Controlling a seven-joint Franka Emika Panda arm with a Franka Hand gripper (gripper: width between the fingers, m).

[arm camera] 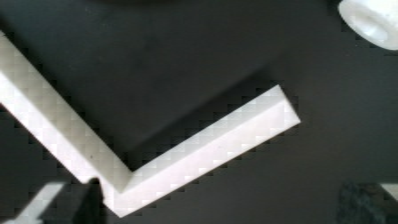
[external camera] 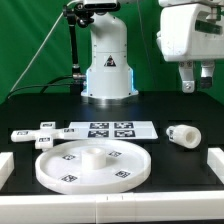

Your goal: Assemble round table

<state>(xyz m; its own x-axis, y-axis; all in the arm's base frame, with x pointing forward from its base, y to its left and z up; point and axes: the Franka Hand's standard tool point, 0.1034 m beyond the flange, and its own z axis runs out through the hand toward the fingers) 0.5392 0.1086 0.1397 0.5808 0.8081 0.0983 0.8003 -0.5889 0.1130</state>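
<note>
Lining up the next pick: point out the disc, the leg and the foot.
disc (external camera: 92, 154): exterior view, on its raised central hub.
leg (external camera: 183, 135): exterior view, on its curved side, lying down.
foot (external camera: 28, 133): exterior view, on its tagged top face.

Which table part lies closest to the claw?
The cylinder leg, lying at the exterior view's right, roughly below the claw; the disc and foot sit farther left.

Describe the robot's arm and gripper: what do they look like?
The arm is glossy white: a rounded, bell-shaped base with a small dark triangular mark, and black parts on top. Black cables hang beside it. The gripper has a boxy white body and silver metal fingers.
</note>
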